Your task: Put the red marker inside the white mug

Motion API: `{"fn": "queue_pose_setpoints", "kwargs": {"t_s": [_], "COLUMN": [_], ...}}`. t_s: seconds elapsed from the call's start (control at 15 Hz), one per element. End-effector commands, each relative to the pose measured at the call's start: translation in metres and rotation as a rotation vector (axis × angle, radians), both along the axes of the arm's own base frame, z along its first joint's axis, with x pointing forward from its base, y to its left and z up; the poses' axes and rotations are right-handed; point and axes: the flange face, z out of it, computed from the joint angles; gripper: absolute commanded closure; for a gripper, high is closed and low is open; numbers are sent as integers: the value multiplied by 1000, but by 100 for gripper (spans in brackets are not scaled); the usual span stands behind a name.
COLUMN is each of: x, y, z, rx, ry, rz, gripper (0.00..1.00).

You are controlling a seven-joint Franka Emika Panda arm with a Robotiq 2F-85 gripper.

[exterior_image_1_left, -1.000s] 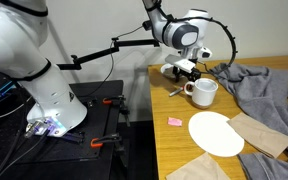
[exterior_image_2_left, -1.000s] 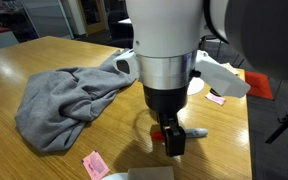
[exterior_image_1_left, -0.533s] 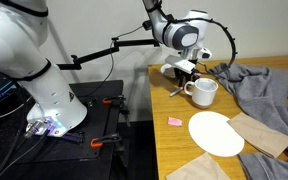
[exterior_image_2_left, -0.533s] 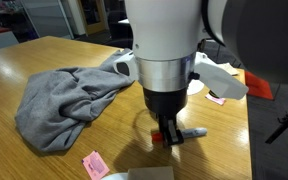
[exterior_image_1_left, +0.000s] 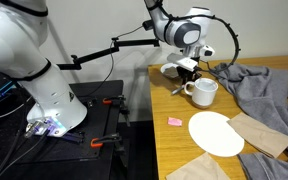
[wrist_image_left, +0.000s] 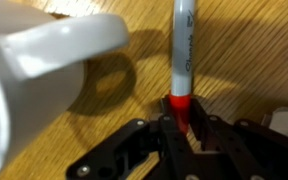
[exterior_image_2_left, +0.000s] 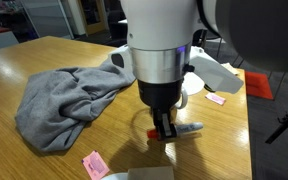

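Note:
The red marker (wrist_image_left: 183, 50) lies on the wooden table, its grey barrel pointing away and its red end pinched between my fingers. My gripper (wrist_image_left: 181, 105) is shut on that red end. The white mug (wrist_image_left: 44, 70) stands just to the marker's left in the wrist view, handle toward the marker. In an exterior view the gripper (exterior_image_1_left: 185, 78) is low over the table beside the mug (exterior_image_1_left: 204, 92), with the marker (exterior_image_1_left: 174, 90) sticking out toward the table edge. In an exterior view the marker (exterior_image_2_left: 187, 129) pokes out of the gripper (exterior_image_2_left: 165, 130); the mug is hidden behind the wrist except for its handle.
A crumpled grey cloth (exterior_image_1_left: 259, 80) lies beyond the mug. A flat white plate (exterior_image_1_left: 216, 133), brown napkins (exterior_image_1_left: 262, 135) and a small pink square (exterior_image_1_left: 174, 121) sit nearer the front. A small dish (exterior_image_1_left: 171, 69) stands by the table's edge (exterior_image_1_left: 152, 110).
The jaws have come together from wide open onto the marker's red end. The arm has barely moved, and the mug stays in place.

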Motion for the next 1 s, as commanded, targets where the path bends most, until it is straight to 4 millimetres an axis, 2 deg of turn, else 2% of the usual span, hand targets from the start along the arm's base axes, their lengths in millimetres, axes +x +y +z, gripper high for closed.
{"fn": "queue_pose_setpoints", "kwargs": {"t_s": [0.0,0.47,0.93], "x": [2,6,10], "y": [-1,-10,-51], "z": [46,152,258], "rx": [-5,-45,-106], "ry": [-34,-79,-78], "rz": [-53,-175,-322], "gripper": [94,94,94]}}
